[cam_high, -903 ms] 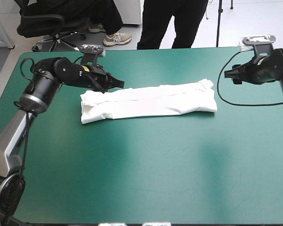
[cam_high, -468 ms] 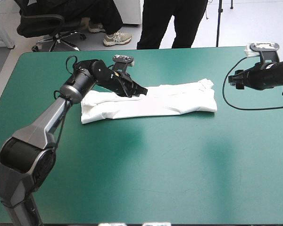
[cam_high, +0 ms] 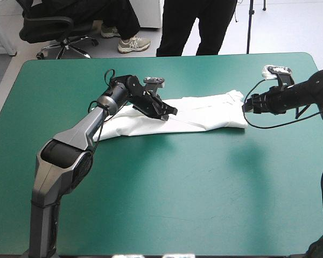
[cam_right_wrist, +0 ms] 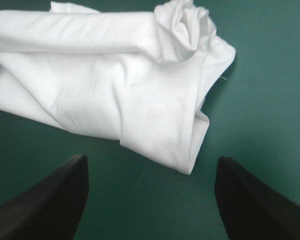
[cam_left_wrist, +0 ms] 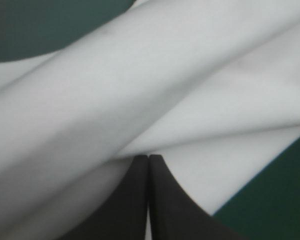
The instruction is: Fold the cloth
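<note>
I see the T-shirt (cam_high: 204,113) as a long folded band on the teal-green cover (cam_high: 161,204), in the far half of the table, and it lies between my two grippers. The left gripper (cam_high: 169,112) is above the left part of the band, with its tips pointing along the cloth toward the other gripper. In the left wrist view its black fingers (cam_left_wrist: 130,200) are pressed together into one pointed arch, with only a thin white line between them, so I read that it is shut on nothing. A thick soft fold of white cloth crosses just ahead of the tips and fills almost all that is ahead of this gripper; a little of the cover shows on both sides of it. Behind this gripper, under the forearm, the left end of the band lies slanted on the cover. The right gripper (cam_high: 246,106) is at the opposite end, low over the table, with its tips just beside the right end of the T-shirt; I cannot tell from the high view whether they touch it. In the right wrist view its two fingers (cam_right_wrist: 55,200) stand wide apart and hold nothing. The folded end of the cloth lies directly ahead of them, in line with the gap but not inside it. On the far corner of this end the cloth is bunched into a small crumpled knot, and the near corner shows stacked layers with a clean folded edge. Bare cover lies under and beside both of these fingers.
</note>
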Robot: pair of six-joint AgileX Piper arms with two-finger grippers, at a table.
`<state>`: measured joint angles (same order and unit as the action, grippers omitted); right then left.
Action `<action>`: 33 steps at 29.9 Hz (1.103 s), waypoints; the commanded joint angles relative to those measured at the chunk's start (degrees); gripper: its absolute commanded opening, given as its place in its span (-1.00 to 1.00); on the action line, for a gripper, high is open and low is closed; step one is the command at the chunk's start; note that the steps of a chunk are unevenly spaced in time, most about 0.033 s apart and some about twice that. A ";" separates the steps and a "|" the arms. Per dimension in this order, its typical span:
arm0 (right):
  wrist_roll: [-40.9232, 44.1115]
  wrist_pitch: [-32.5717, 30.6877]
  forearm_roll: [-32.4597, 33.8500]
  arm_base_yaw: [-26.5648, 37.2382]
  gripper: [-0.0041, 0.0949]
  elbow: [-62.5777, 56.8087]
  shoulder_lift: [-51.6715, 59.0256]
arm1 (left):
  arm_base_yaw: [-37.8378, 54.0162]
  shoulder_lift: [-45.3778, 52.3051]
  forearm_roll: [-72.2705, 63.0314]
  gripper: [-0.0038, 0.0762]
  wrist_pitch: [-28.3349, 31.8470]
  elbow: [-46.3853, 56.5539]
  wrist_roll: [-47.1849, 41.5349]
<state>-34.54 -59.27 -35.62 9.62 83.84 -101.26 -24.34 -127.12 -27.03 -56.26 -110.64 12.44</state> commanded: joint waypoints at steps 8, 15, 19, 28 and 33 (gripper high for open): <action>-6.50 -1.04 -11.01 0.47 0.44 1.34 -5.49 | -1.51 0.18 5.35 -0.95 -1.77 -2.25 -4.66; -7.80 -0.90 -12.61 0.47 0.44 1.47 -10.41 | -2.12 0.05 5.20 -0.95 -2.20 -2.25 -5.04; -8.81 -1.27 -12.70 -0.15 0.42 1.47 -12.55 | -2.12 0.05 5.20 -0.95 -2.27 -2.25 -5.04; -13.63 -4.15 -20.23 -0.59 -0.96 1.56 -15.33 | -2.12 0.05 5.31 -0.95 -2.72 -2.25 -5.04; -16.08 -11.86 -32.63 -0.59 -0.94 7.67 -14.63 | -2.12 0.05 5.58 -0.95 -3.01 -2.25 -5.04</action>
<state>-48.60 -65.17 -57.68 9.00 86.31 -119.80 -25.90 -129.10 -22.13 -57.47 -112.33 7.92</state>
